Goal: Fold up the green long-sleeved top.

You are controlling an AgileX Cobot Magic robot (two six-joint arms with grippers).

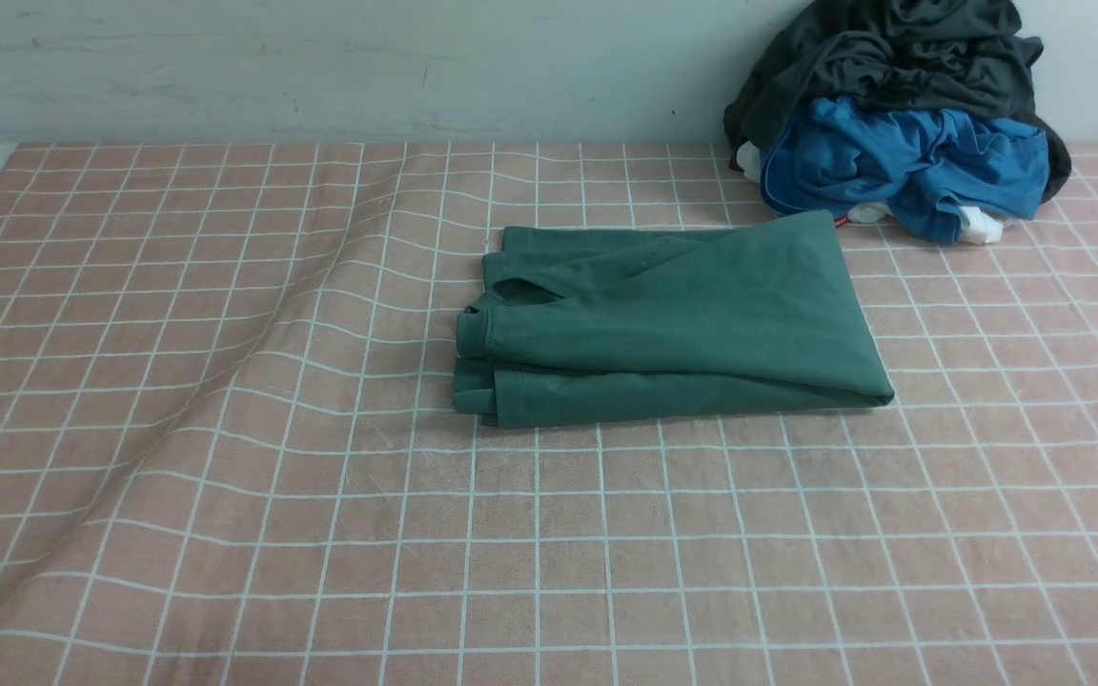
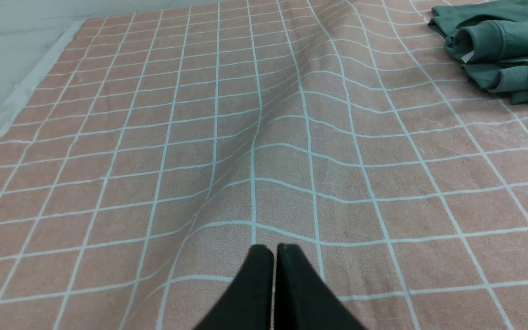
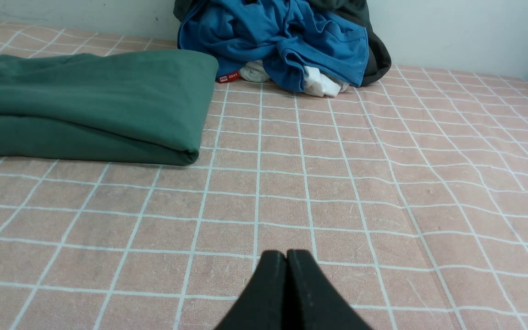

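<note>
Since the green long-sleeved top (image 1: 668, 324) already lies as a compact folded stack on the pink checked cloth (image 1: 225, 429), just in front of the blue garment (image 1: 902, 167), little seems left. Its long axis runs left to right. Both the left gripper (image 2: 274, 250) and the right gripper (image 3: 286, 254) are clenched and empty, well short of the top, neither clearly nearer.

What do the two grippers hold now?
Nothing. The left gripper and right gripper are both shut and empty; the folded top lies apart.
</note>
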